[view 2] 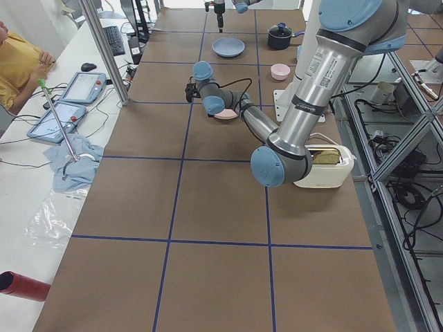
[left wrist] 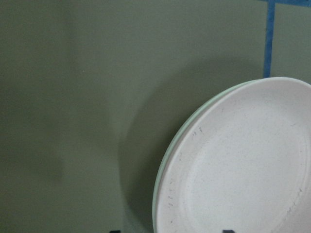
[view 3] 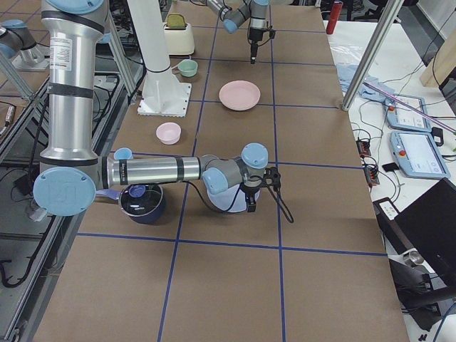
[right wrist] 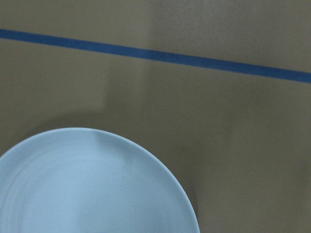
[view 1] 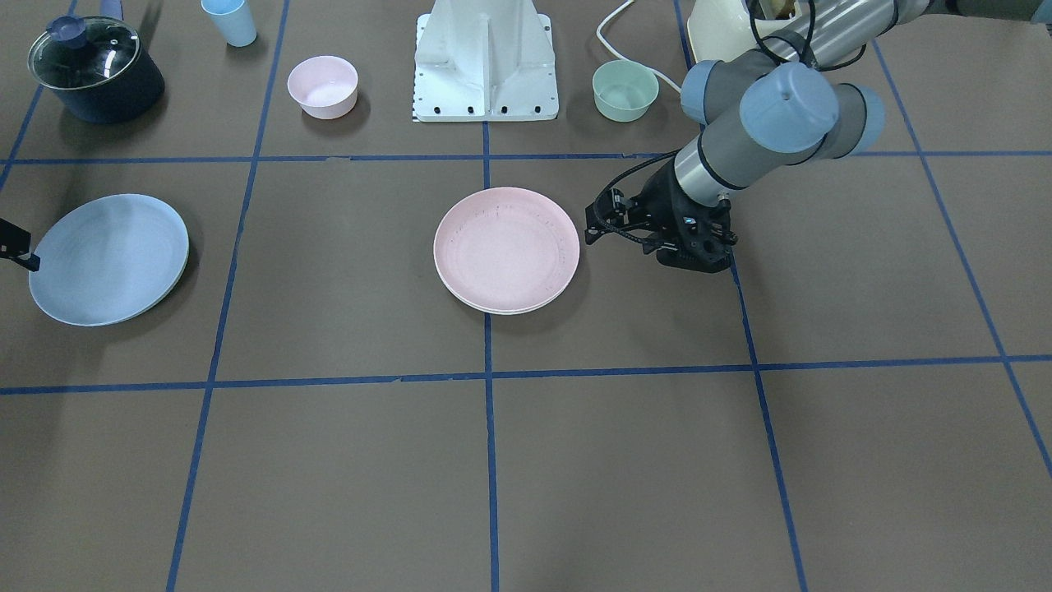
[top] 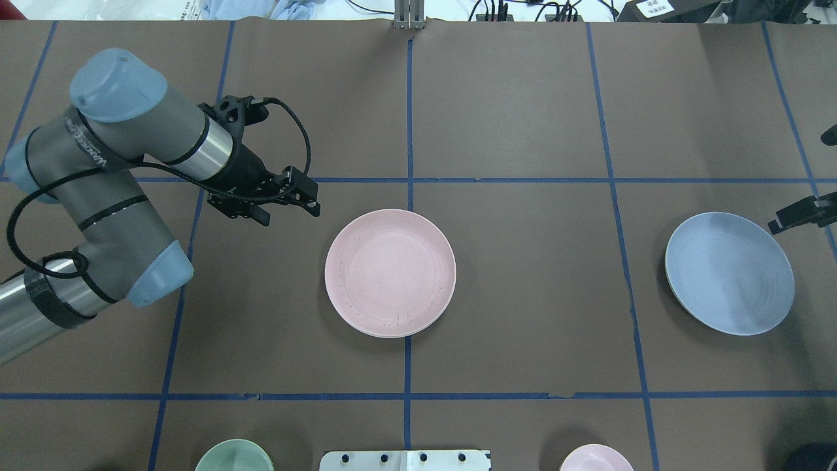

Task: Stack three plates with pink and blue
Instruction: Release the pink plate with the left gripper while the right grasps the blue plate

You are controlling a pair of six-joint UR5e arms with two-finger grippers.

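The pink plate (top: pixel 390 273) lies at the middle of the tabletop (top: pixel 523 314), resting on the cream plate (view 1: pixel 493 312). Only a thin pale crescent of the cream plate shows along the pink rim. The stack straddles the central blue tape line (top: pixel 407 366), and its rim stays short of the crosswise tape lines on either side.

The blue plate (top: pixel 729 273) lies well apart from the stack, on the robot's right, past the next lengthwise tape line and not touching it. A broad square of bare brown tabletop separates it from the pink plate.

The left end effector (view 1: pixel 694 255) points down just beside the pink plate, on the robot's left, with a narrow strip of tabletop between it and the rim. In its wrist view the stacked rims curve through the lower right. Two dark fingertips (left wrist: pixel 228 230) barely show at the bottom edge, set wide apart and holding nothing.

The right end effector (view 3: pixel 251 205) hangs at the outer edge of the blue plate, away from the stack. Its wrist view shows that rim from above, with a tape line beyond it. Its fingers are set wide open, and they hang clear of the plate.

Along the robot's side stand the mint bowl (view 1: pixel 625 90), the white robot base (view 1: pixel 486 62), the pink bowl (view 1: pixel 323 86), a blue cup (view 1: pixel 230 20) and a lidded dark pot (view 1: pixel 97 70), all well apart from the plates.
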